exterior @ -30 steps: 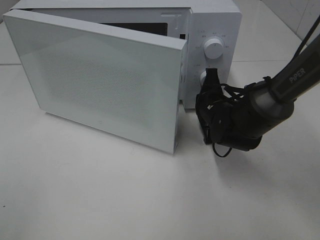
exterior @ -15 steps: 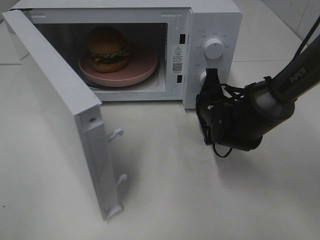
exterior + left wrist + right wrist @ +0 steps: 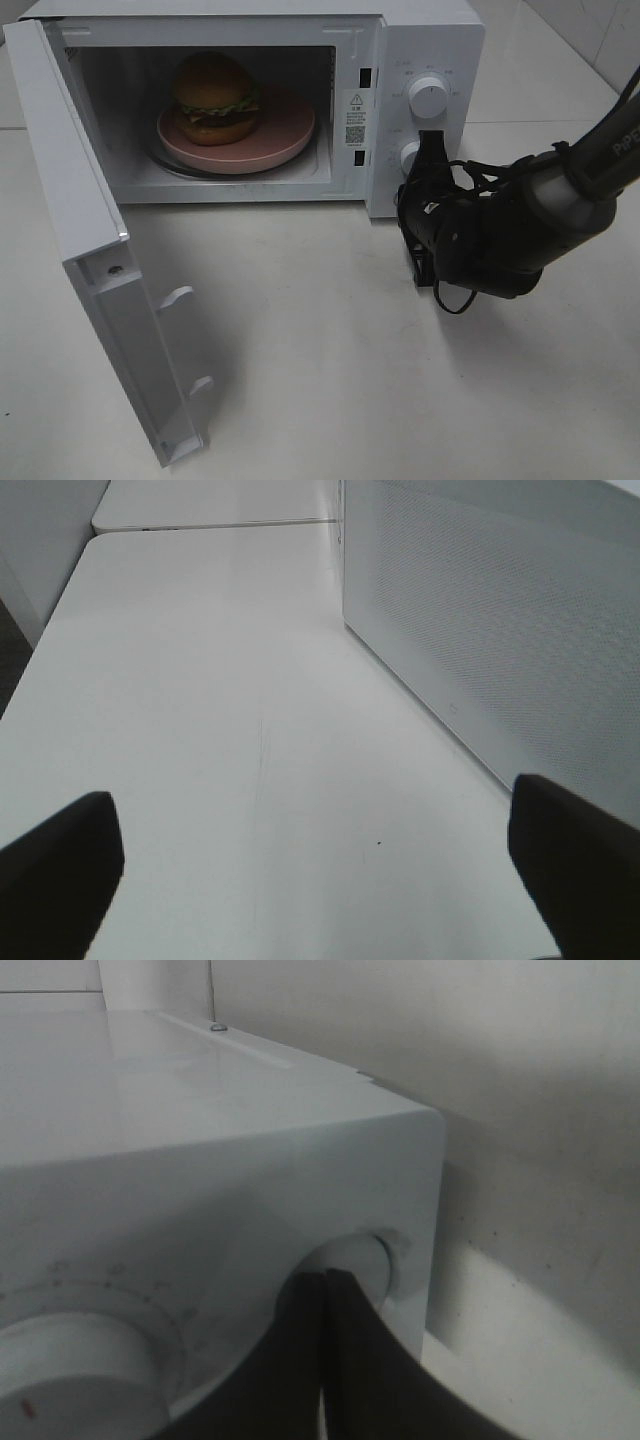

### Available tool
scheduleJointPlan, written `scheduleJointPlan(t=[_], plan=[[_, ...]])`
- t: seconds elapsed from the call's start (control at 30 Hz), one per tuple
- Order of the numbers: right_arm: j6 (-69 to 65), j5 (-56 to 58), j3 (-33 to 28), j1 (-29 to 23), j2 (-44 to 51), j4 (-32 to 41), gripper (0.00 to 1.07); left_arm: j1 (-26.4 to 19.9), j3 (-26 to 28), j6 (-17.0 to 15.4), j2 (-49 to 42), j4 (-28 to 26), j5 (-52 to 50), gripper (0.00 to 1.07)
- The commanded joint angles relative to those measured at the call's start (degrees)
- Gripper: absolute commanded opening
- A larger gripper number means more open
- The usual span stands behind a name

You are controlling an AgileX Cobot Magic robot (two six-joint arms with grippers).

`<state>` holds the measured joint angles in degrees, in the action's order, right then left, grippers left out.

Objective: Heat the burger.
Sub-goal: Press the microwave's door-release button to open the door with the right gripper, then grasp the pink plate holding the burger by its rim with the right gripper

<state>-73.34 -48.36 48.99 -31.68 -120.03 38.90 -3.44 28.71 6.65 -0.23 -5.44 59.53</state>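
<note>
Door (image 3: 95, 290): hangs wide open nearest me; nothing heats until it shuts, and a hard shove could slide the microwave (image 3: 430, 40) or jolt the plate (image 3: 290, 135)
Left gripper (image 3: 320, 870): low over the table (image 3: 200, 730) beside the door, jaws spread wide, empty
Right gripper (image 3: 430, 142): arm bent, reaching in from the right, jaws pressed together, tip at the lower knob (image 3: 408, 156)
Burger (image 3: 214, 98): sits on the pink plate inside the microwave, furthest back

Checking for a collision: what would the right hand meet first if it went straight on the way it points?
The lower knob of the microwave; the shut right hand has its tips right at it, possibly touching.
</note>
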Motion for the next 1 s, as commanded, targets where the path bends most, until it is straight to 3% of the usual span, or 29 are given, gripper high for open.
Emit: scheduleJointPlan(t=[0.03, 0.6, 1.0], plan=[[1.49, 0.74, -1.15, -1.2, 3.09, -1.95, 0.0, 0.0, -0.17, -0.23, -1.32, -0.17, -0.52, 1.0], [12.95, 11.06, -11.0, -1.2, 14.95, -1.38, 0.0, 0.0, -0.17, -0.23, -1.32, -0.17, -0.52, 1.0], [43.03, 33.23, -12.2, -1.03, 29.68, -3.38, 0.0, 0.0, -0.17, -0.23, -1.32, -0.17, -0.52, 1.0]])
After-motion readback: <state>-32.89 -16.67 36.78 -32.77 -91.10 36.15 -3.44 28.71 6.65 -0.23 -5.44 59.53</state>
